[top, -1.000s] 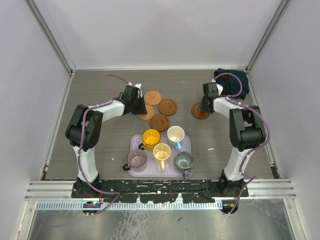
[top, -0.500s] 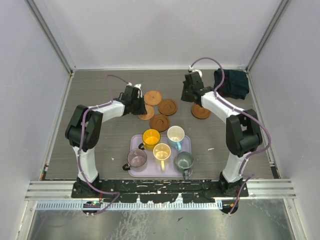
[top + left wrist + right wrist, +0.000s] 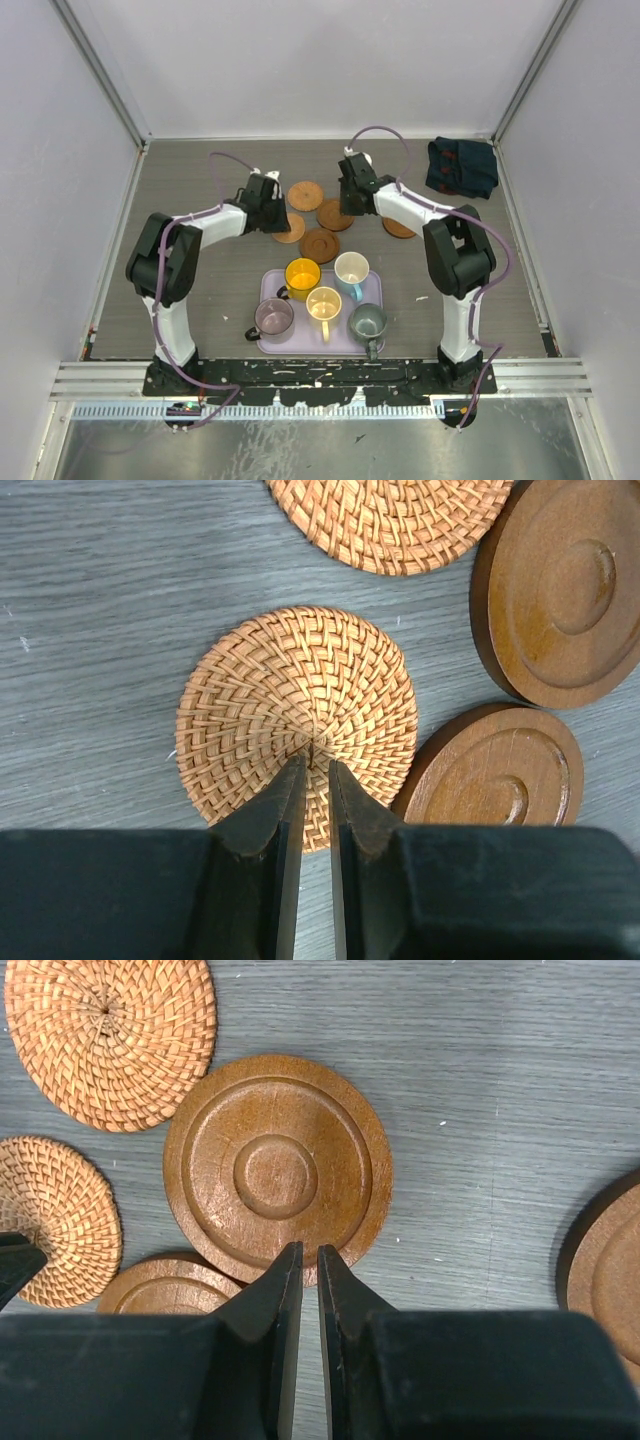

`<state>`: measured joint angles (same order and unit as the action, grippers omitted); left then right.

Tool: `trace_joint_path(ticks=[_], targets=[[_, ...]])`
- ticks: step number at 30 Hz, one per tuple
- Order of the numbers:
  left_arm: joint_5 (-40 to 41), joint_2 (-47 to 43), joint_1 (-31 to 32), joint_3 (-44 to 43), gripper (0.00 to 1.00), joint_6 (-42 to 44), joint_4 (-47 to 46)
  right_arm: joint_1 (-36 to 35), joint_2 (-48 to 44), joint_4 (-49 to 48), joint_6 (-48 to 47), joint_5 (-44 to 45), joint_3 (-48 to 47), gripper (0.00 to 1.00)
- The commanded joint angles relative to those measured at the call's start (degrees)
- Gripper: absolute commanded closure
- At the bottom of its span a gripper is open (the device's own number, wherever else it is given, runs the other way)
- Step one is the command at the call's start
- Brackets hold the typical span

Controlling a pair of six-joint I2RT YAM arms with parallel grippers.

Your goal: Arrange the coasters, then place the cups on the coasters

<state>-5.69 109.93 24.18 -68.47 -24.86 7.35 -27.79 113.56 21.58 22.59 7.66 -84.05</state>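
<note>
The right arm has swung left from the far-right brown wooden disc (image 3: pixel 402 230), where it hung a second ago, and now reaches over the middle of the cluster; the left arm has barely moved, and only the woven coaster under it has shifted, slightly left and toward the tray. The right gripper (image 3: pixel 309 1252) has its fingers together on nothing, tips over the edge of a brown wooden coaster with raised rings (image 3: pixel 277 1165). The left gripper (image 3: pixel 317 765) shows only a thin slit between its fingers, nothing in it, tips at the centre of an orange-brown woven round coaster (image 3: pixel 300 715). A second woven coaster (image 3: pixel 306 193) lies just beyond it, farther back; a third wooden ringed disc (image 3: pixel 320 245) lies close against the woven one, nearest the tray. All five lie flat on the far half of the grey wood-grain table (image 3: pixel 200 280), four clustered, one apart to the right. The cups stand upright on the lavender rectangular tray (image 3: pixel 305 341), near the arm bases: yellow-orange cup (image 3: pixel 302 273), cream cup (image 3: pixel 323 302), light blue cup with white inside (image 3: pixel 352 268), grey-green cup (image 3: pixel 367 320), translucent purplish cup (image 3: pixel 273 315).
</note>
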Motion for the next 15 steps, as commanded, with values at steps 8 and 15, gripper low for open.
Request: trace_joint_path(ticks=[8,15], targets=[[1.75,-2.55,-1.82,2.34,0.83,-0.98,2.15,-0.08,4.48,-0.12,-0.09,-0.53,-4.66,0.83],[2.09,-3.14,-3.35,3.32,0.82,-1.14,1.94,-0.64,8.96,0.21,0.65,-3.34,-7.17,0.85]])
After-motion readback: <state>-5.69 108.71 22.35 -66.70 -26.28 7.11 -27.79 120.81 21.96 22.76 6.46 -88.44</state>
